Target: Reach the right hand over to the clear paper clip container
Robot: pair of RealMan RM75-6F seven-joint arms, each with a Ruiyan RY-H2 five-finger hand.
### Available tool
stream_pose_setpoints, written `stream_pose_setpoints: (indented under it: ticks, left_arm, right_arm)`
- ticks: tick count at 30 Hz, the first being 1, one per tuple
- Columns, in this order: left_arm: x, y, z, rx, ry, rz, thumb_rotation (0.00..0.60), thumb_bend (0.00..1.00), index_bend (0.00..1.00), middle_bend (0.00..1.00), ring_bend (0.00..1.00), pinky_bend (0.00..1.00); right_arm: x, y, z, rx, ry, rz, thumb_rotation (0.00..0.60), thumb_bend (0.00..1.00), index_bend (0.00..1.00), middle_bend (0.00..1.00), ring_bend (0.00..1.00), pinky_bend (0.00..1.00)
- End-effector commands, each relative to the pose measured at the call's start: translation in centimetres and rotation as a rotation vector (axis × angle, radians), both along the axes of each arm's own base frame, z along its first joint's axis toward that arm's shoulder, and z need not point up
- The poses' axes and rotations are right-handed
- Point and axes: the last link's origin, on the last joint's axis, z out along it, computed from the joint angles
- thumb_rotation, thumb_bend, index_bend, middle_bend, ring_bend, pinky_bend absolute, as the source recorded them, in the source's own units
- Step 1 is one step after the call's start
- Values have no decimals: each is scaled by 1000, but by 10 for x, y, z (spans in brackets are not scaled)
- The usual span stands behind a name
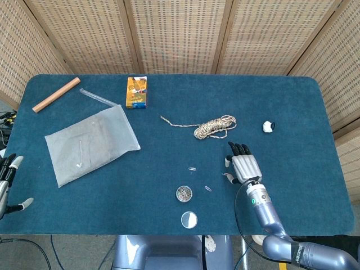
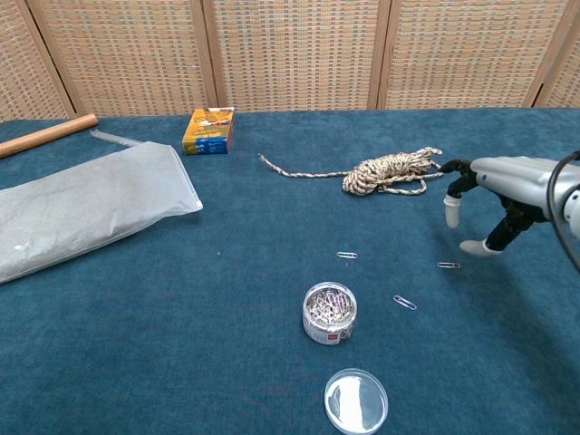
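The clear paper clip container [image 1: 184, 193] [image 2: 329, 314] stands near the table's front edge, full of clips, with its round lid [image 1: 189, 219] [image 2: 355, 401] lying just in front of it. My right hand [image 1: 242, 165] [image 2: 494, 194] hovers over the cloth to the right of the container, palm down, fingers spread and holding nothing. It is about a hand's length from the container. My left hand [image 1: 7, 183] shows only at the left edge of the head view, fingers apart and off the table.
Three loose paper clips [image 1: 192, 168] [image 2: 404, 303] lie between hand and container. A coiled rope [image 1: 214, 126] lies behind the hand, a small white object [image 1: 268, 126] at the right. A plastic bag [image 1: 90, 143], orange box [image 1: 136, 91] and wooden stick [image 1: 55, 94] sit at the left.
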Motion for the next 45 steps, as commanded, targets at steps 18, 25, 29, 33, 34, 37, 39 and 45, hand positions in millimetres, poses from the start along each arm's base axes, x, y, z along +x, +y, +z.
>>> stream_pose_setpoints:
  ticks: [18,25,29,33,34,37,39,45]
  left_arm:
    - [-1,1,1,1,-3,4,600,0,0,0,0,0]
    - [-2,2,2,5,-8,10,600,0,0,0,0,0]
    - [-3,2,2,4,-7,10,600,0,0,0,0,0]
    - [-3,2,3,6,-8,12,600,0,0,0,0,0]
    - [-3,2,3,6,-8,11,600,0,0,0,0,0]
    - [-3,3,2,4,-7,11,600,0,0,0,0,0]
    - [-3,2,2,4,-7,11,600,0,0,0,0,0]
    - [-3,3,2,3,-7,13,600,0,0,0,0,0]
  right_arm:
    - [7,-5,-38,13,42,1,600,313,489,0,0,0]
    - [8,-5,-45,28,57,-8,600,314,490,0,0,0]
    - [9,-5,-47,32,62,-8,600,313,490,0,0,0]
    - [5,-4,-48,35,70,-21,600,314,490,0,0,0]
    - [4,-5,-48,35,71,-23,600,314,490,0,0,0]
    - [1,-5,-48,35,77,-30,600,315,492,0,0,0]
    - [0,-6,-48,34,81,-35,600,321,497,0,0,0]
    - [-6,-7,-46,38,101,-51,600,337,507,0,0,0]
